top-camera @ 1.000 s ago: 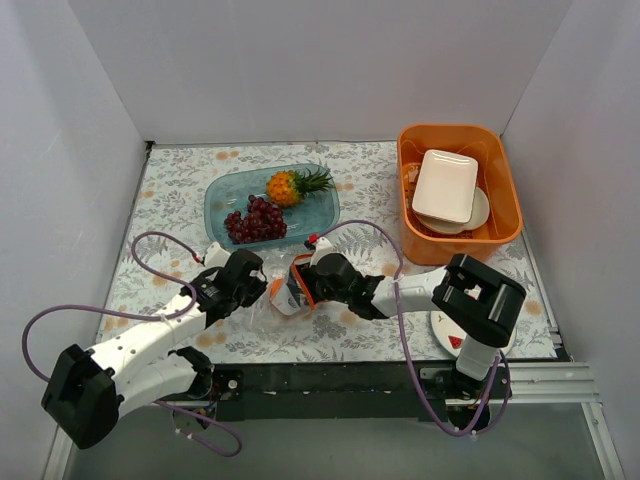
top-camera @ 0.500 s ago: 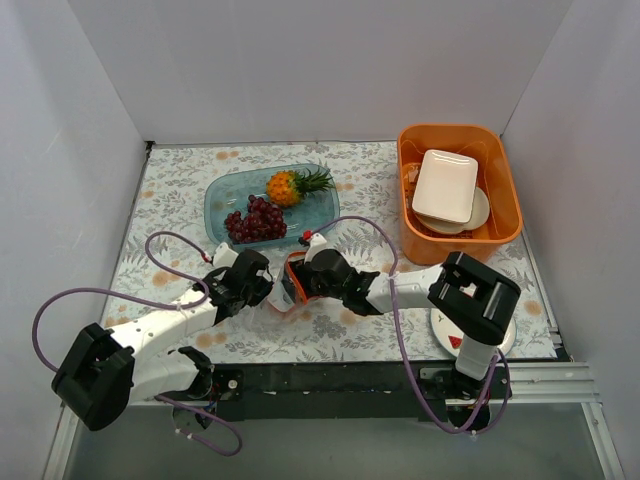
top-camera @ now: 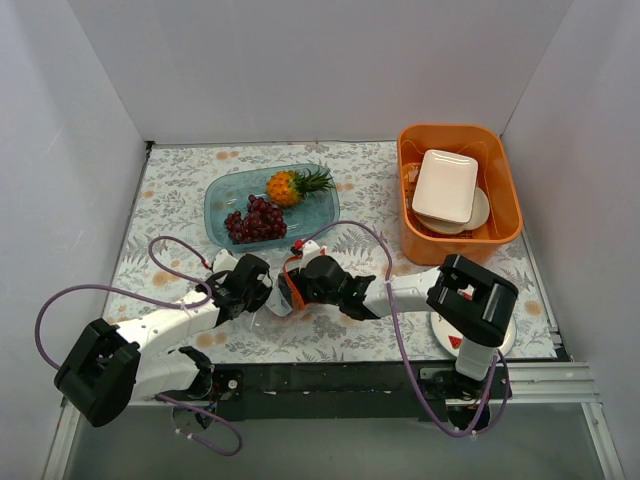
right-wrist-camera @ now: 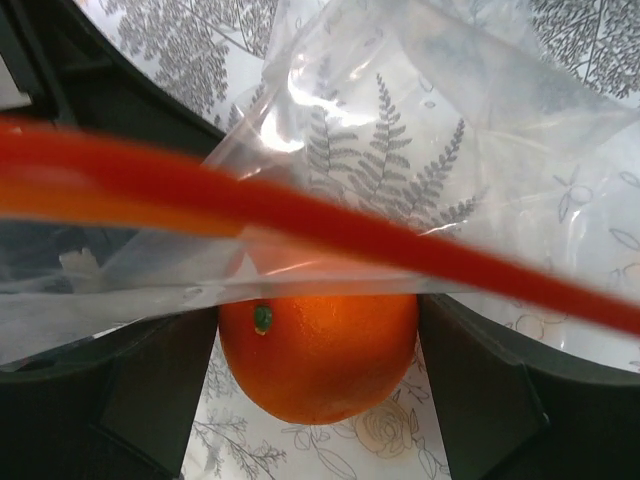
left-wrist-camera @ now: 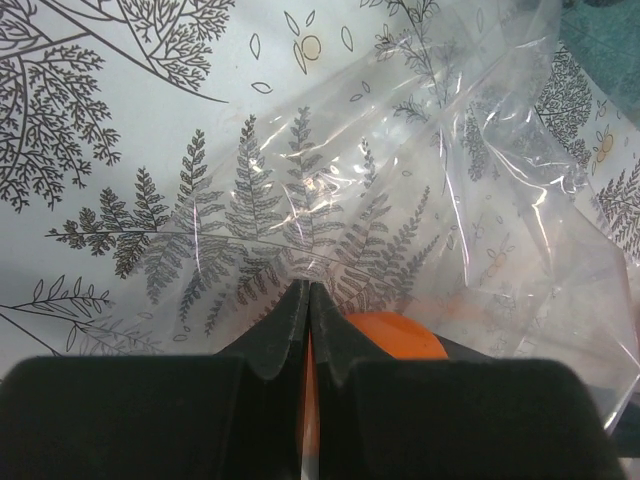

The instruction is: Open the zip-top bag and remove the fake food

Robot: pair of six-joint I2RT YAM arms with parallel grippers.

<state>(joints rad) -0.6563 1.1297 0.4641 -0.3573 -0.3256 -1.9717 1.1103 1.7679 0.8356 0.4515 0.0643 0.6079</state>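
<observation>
Right wrist view has the right gripper (right-wrist-camera: pixel 318 335) open around the small orange fruit (right-wrist-camera: pixel 318 350), its fingers to either side, while the orange-red zip strip (right-wrist-camera: pixel 300 215) and clear film cross just above it. The zip-top bag (top-camera: pixel 272 302) lies just in front of the teal tray (top-camera: pixel 215 195), which holds the pineapple (top-camera: pixel 290 185) and grape bunch (top-camera: pixel 255 220). The left gripper (left-wrist-camera: pixel 307 290) is pinched tight on a fold of bag film. If that thin fold slips, the bag will likely drag along with the fruit. The smooth round fruit could also squirt free and roll off away from the tray.
</observation>
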